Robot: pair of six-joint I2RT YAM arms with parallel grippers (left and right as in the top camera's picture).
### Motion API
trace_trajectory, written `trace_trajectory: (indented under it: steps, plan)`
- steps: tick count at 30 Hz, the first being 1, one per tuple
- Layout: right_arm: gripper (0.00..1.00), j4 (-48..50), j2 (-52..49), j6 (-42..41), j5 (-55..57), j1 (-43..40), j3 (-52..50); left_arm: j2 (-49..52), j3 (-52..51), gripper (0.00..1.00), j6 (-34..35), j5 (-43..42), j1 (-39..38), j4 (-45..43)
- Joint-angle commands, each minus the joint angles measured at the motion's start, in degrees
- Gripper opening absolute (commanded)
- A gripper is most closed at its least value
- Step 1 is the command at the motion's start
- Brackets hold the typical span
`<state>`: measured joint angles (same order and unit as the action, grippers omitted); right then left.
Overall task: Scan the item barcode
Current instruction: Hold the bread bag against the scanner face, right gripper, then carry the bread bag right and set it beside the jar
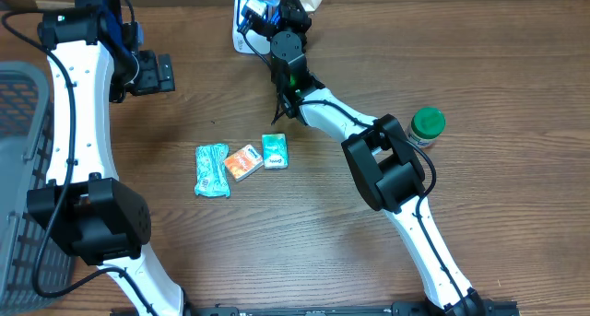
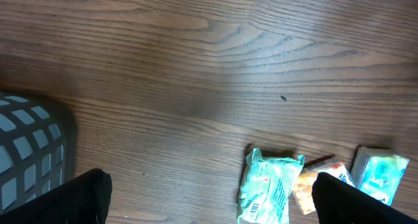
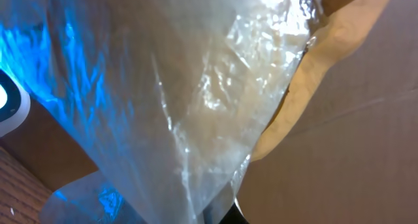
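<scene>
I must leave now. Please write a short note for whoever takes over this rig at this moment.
Left gripper: open, empty, over bare table.
Right gripper: shut on clear bag, held over the scanner, blue light on it.
Teal packet, orange packet, small teal packet lie mid-table.
Done: bag is at scanner. Left: confirm the scan, then probably the packets.
</scene>
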<state>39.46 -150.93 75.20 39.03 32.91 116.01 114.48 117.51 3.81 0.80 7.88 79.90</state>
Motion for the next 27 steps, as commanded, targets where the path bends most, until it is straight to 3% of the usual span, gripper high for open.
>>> trace_trajectory:
  steps: [1,5,10,15,19,27]
  plan:
    - [0.04,1.46,0.20,-1.68,0.50,1.55,1.51,-1.62,-0.15,1.00,-1.46,-0.39,-0.07,-0.04]
    - [0.04,2.93,1.03,-2.58,2.27,3.19,1.51,-1.62,-0.15,1.00,-1.46,-0.39,-0.07,-0.04]
    - [0.04,1.16,8.26,-9.84,9.66,3.69,1.51,-1.62,-0.15,1.00,-1.46,-0.39,-0.07,-0.02]
    - [0.04,-8.37,18.40,-15.96,18.78,4.81,1.51,-1.62,-0.15,1.00,-1.46,-0.39,-0.07,-0.02]
    - [0.04,-32.37,28.24,-30.14,19.23,6.43,1.51,-1.62,-0.15,1.00,-1.46,-0.39,-0.07,-0.02]
    - [0.04,-80.41,43.71,-68.06,-10.25,6.54,1.51,-1.62,-0.15,1.00,-1.46,-0.39,-0.07,-0.02]
